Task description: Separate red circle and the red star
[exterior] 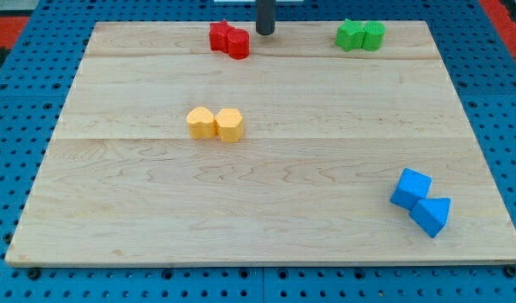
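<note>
The red star (220, 36) and the red circle (238, 43) sit touching each other near the view's top edge of the wooden board (258, 185), the star on the left, the circle on the right. My tip (265, 32) stands just to the right of the red circle, a small gap away, near the board's top edge.
Two green blocks (360, 35) touch at the top right. Two yellow blocks (215, 124) touch left of centre. Two blue blocks (421, 202) touch at the bottom right. A blue pegboard surrounds the board.
</note>
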Tool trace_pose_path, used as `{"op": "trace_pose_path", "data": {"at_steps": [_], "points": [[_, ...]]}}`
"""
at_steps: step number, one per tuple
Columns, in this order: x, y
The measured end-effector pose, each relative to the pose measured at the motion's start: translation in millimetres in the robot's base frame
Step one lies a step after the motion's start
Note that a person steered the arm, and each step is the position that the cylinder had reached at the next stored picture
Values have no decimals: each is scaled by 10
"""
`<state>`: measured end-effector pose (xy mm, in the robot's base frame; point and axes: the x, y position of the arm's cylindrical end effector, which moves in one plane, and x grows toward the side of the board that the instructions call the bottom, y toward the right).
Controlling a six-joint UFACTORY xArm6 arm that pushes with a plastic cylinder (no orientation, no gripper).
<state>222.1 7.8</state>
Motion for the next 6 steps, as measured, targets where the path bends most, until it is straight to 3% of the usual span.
{"op": "trace_pose_path", "data": {"at_steps": [2,5,6], "points": [[228,-29],[596,-1070],[888,-1029]]}}
